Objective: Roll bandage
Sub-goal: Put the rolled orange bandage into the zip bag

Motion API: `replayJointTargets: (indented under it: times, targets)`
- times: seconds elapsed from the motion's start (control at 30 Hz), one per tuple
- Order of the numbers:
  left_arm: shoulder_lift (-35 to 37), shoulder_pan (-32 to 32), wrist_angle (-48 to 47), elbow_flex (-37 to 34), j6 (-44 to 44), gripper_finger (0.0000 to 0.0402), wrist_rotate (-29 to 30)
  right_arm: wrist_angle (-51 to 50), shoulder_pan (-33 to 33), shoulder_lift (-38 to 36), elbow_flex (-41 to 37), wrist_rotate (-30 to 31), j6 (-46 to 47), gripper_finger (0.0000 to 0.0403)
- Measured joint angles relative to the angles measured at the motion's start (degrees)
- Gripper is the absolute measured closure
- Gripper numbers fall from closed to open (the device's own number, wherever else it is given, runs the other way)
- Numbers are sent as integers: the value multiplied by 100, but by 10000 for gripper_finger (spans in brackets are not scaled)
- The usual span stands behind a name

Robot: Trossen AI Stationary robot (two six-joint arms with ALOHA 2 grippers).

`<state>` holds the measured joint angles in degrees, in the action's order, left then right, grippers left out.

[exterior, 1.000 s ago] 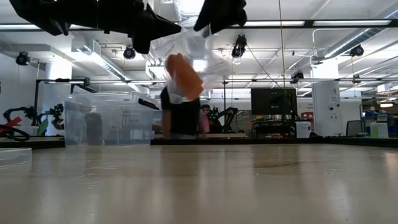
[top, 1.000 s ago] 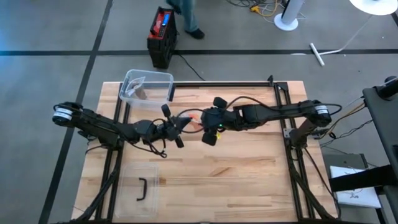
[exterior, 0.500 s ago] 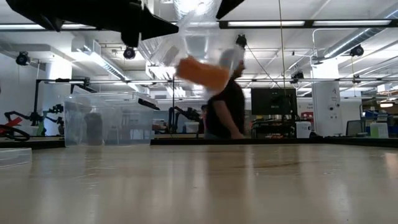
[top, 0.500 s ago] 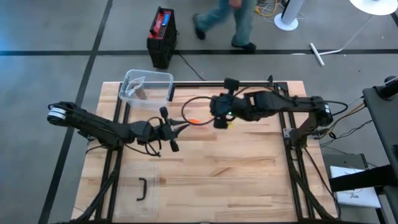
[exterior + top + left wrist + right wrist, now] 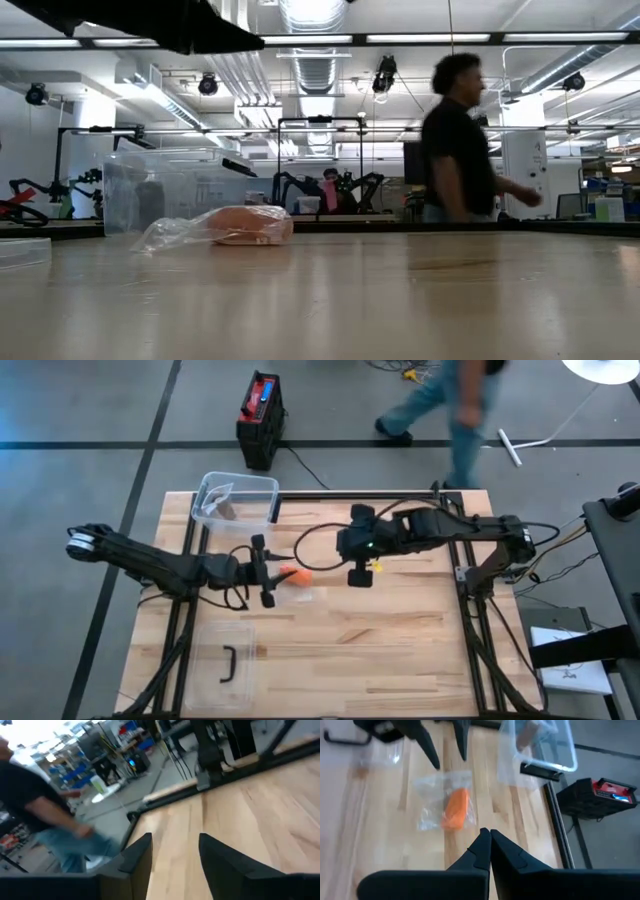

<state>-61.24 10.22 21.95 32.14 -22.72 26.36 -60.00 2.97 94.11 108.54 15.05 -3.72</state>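
Orange bandage (image 5: 291, 574) lies in its clear bag (image 5: 443, 805) on the bench (image 5: 400, 640), just beside my left hand (image 5: 265, 570), whose fingers stand parted and empty. Right hand (image 5: 358, 570) is closed, hovering nearby. I should pin the bag before pulling the roll out.

The left arm reached in from the left edge, stretched high above the table and nearly straight toward the middle. Its claw (image 5: 266, 571) pointed right, fingers (image 5: 135, 857) parted with a clear gap and nothing between them. The right arm extended from the right side, bent at the elbow. Its claw (image 5: 360, 577) was raised, fingers (image 5: 481, 848) pressed together, tips touching, gripping nothing.
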Motion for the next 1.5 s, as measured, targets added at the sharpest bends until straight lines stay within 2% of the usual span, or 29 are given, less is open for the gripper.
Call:
replayJointTargets:
  times: [0.13,0.23,0.3,0.4,0.5,0.6,0.9,1.13,1.33,1.5]
  targets:
    - [134,127,-833,22,272,242,2,254,2,-1,-560,0,-191,403]
    - [198,323,-2238,272,1294,244,-56,511,39,12,-1059,-1,-235,403]
    - [154,406,-3351,519,2484,248,-267,923,52,10,-1381,-2,-231,403]
    - [-23,413,-4684,743,4732,256,-552,1703,53,8,-1901,-20,-189,402]
    - [-282,410,-5427,656,6353,261,-809,2531,50,21,-2388,-201,-159,396]
    - [-467,366,-5245,292,6979,260,-951,2860,81,84,-2647,-338,-38,383]
    - [-415,-140,-3358,-899,7767,214,-1094,2925,681,300,-2665,-351,1223,321]
    - [-447,-300,-2797,-1220,8036,213,-1218,3135,1325,329,-2664,-308,1946,289]
    - [-410,-222,-3104,-897,7958,223,-1390,3329,1553,329,-2663,-146,2266,279]
    - [-425,-215,-3429,-936,8289,223,-1389,3332,1632,341,-2663,-102,2329,285]
